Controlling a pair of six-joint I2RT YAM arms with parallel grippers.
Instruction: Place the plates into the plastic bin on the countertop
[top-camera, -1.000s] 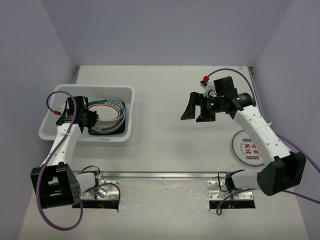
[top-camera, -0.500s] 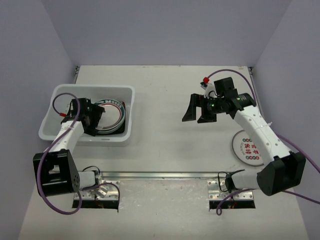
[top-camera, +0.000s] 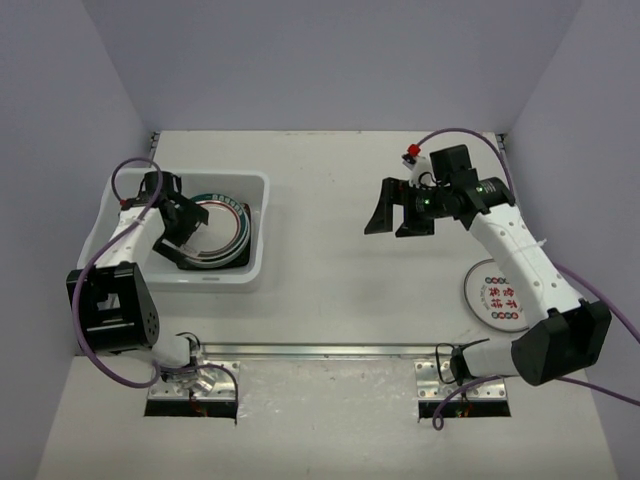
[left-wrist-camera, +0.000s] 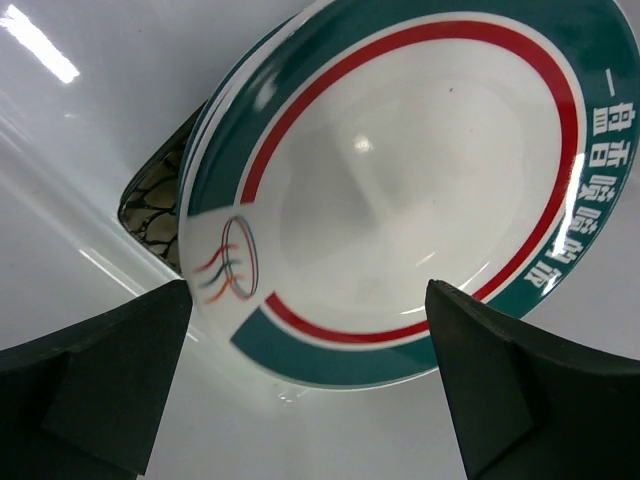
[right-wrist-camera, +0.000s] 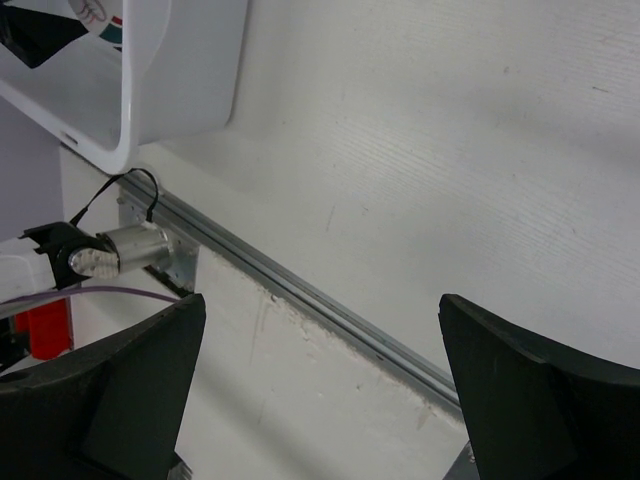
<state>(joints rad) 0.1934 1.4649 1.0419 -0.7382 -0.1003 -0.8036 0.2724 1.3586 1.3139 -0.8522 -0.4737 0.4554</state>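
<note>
Matte off-white surface (top-camera: 330, 180). The translucent, round-cornered plastic bin (top-camera: 262, 230) at left holds a stack: a glossy teal-red-banded round plate (left-wrist-camera: 400, 180) atop a square black plate (left-wrist-camera: 150, 205). One round red-character plate (top-camera: 497, 295) lies outside at far right, not yet binned. Left gripper (top-camera: 176, 224) released over the stack; right gripper (top-camera: 395, 210) open, empty, mid-surface.

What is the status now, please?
Left gripper open above plastic bin; right gripper open, empty. Teal-rimmed plate in bin; red-character plate on countertop. No obstacle seen.
</note>
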